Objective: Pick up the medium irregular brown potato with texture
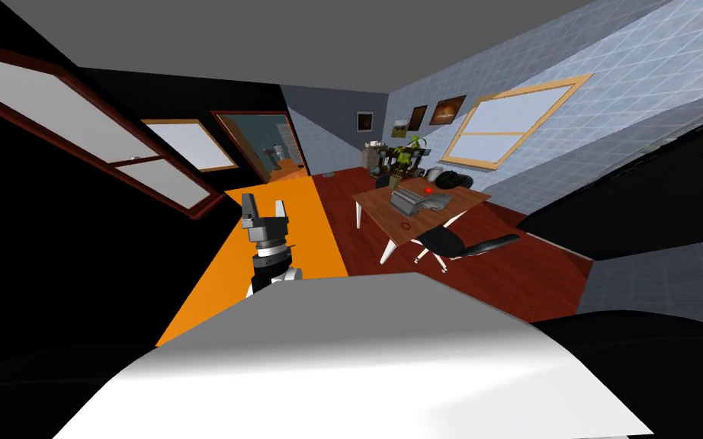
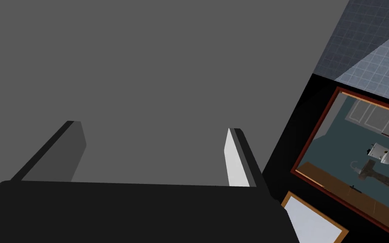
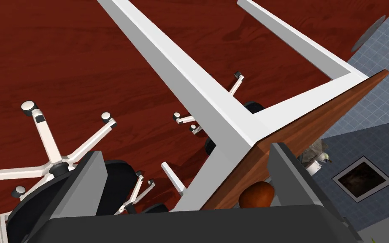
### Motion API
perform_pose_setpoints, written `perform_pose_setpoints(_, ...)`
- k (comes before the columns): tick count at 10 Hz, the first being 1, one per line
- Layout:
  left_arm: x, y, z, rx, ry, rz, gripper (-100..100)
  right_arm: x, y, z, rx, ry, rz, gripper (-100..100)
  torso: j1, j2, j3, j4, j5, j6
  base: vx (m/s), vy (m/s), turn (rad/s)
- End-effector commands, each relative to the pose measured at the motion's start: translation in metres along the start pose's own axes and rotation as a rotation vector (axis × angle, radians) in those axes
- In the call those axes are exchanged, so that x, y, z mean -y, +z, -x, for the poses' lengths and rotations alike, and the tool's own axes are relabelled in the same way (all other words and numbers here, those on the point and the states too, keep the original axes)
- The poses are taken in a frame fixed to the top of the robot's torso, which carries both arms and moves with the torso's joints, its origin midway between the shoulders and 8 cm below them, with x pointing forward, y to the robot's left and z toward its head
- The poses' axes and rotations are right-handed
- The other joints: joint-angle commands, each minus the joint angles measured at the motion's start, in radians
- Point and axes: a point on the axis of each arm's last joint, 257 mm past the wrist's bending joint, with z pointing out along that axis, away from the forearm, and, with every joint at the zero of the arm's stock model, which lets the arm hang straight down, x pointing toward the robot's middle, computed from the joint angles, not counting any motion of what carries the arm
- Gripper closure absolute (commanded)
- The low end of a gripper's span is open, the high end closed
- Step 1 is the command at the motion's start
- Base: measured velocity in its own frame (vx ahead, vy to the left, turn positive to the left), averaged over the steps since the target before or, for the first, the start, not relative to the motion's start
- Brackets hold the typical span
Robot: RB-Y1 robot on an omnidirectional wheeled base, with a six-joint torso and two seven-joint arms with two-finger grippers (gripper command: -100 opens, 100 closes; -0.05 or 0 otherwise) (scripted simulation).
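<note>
Table [image 3: 303, 122] edge-on, floor [image 3: 63, 63] behind: potato [image 3: 256, 195] just ahead of right jaws, off-centre in their gap; jaws wide apart.

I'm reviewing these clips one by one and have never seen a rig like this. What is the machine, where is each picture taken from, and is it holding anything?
It is a two-armed robot in a simulated house. The wide picture comes from a camera on its head. In it the left end effector is raised, and a wooden table with a black office chair stands across the room. The other two pictures come from a camera on each hand, looking along that hand's two fingers. The left one shows its fingers apart and holding nothing. The right end effector is open too, near the table's edge by its white legs. A rounded brown potato sits against the wooden top, close beside one finger. It is not gripped.
</note>
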Motion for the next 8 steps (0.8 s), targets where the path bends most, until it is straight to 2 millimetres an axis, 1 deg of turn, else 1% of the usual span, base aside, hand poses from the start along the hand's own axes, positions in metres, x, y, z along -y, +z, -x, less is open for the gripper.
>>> perform_pose_setpoints(1, 0.0, 0.0, 0.0, 0.0, 0.0, 0.0, 0, 0.026, -0.002, -0.005, -0.032, -0.06, -0.059, -100, 0.0, 0.0, 0.0, 0.0, 0.0, 0.0, -0.006, 0.035, 0.353)
perform_pose_setpoints(2, 0.0, 0.0, 0.0, 0.0, 0.0, 0.0, 0, 0.039, -0.005, -0.006, -0.034, -0.06, -0.085, -100, 0.001, -0.001, 0.0, 0.0, 0.0, -0.002, 0.0, 0.022, 0.174)
perform_pose_setpoints(3, 0.0, 0.0, 0.0, 0.0, 0.0, 0.0, 0, 0.053, -0.006, -0.007, -0.061, -0.121, -0.119, -100, 0.0, -0.001, 0.0, 0.0, 0.0, 0.0, 0.001, 0.038, 0.304)
perform_pose_setpoints(4, 0.0, 0.0, 0.0, 0.0, 0.0, 0.0, 0, 0.072, -0.012, -0.007, -0.064, -0.121, -0.157, -100, 0.001, -0.001, 0.0, 0.0, 0.0, -0.001, 0.004, 0.027, 0.18)
perform_pose_setpoints(5, 0.0, 0.0, 0.0, 0.0, 0.0, 0.0, 0, 0.093, -0.016, -0.006, -0.09, -0.185, -0.205, -100, 0.001, -0.001, 0.0, 0.0, 0.0, 0.0, 0.012, 0.044, 0.318)
perform_pose_setpoints(6, 0.0, 0.0, 0.0, 0.0, 0.0, 0.0, 0, 0.102, -0.02, -0.005, -0.092, -0.185, -0.224, -100, 0.001, -0.001, -0.001, 0.0, 0.0, -0.001, 0.016, 0.037, 0.199)
perform_pose_setpoints(7, 0.0, 0.0, 0.0, 0.0, 0.0, 0.0, 0, 0.105, -0.02, -0.005, -0.092, -0.186, -0.228, -100, 0.001, -0.001, -0.001, 0.0, 0.0, 0.0, 0.01, 0.015, -0.019)
perform_pose_setpoints(8, 0.0, 0.0, 0.0, 0.0, 0.0, 0.0, 0, 0.126, -0.027, -0.001, -0.117, -0.252, -0.276, -100, 0.0, -0.001, -0.001, 0.0, 0.0, 0.0, 0.021, 0.025, 0.26)
